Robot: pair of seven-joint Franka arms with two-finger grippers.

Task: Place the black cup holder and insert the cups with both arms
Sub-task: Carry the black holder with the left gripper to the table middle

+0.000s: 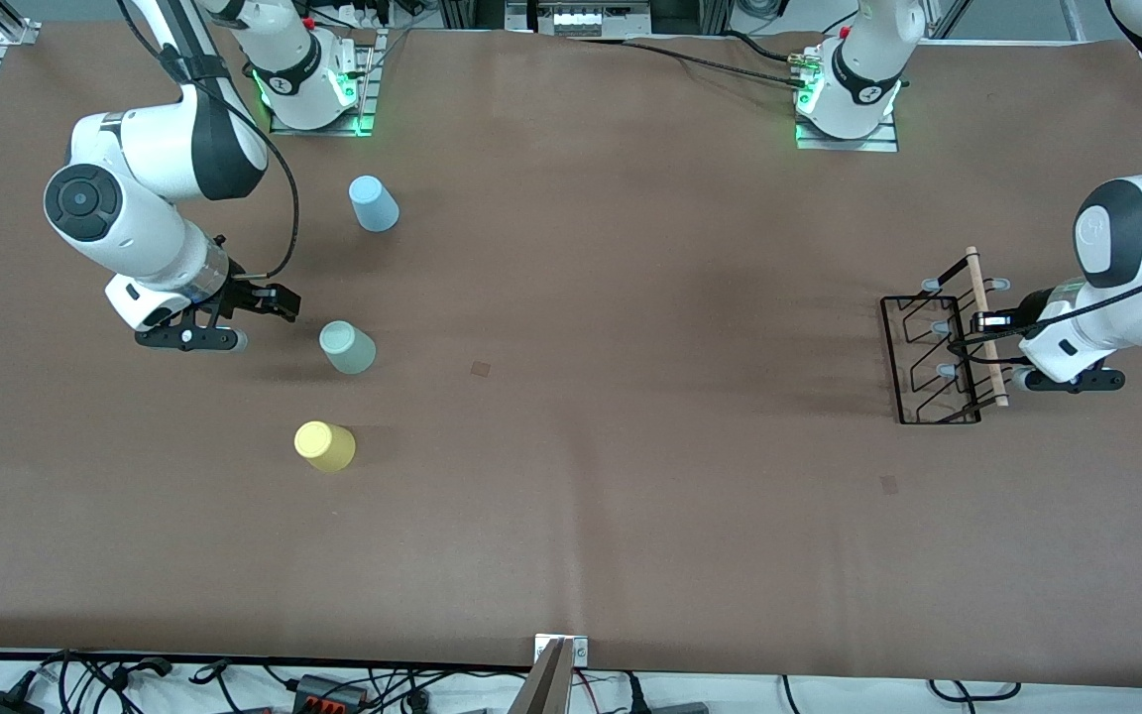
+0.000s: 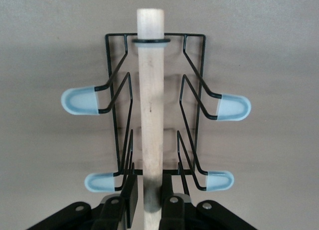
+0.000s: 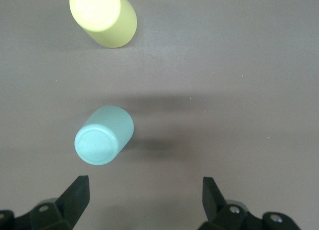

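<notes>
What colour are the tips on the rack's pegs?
Pale blue-grey; the peg tips of the black cup holder show best in the left wrist view.

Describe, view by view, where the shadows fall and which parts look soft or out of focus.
Front view: soft shadows lie on the table beside the three cups, faintly by the rack. Left wrist view: the wooden handle is sharp higher up, blurred and shaded down by the jaws. Right wrist view: the green cup throws a dark smear sideways; the jaw tips look soft.
</notes>
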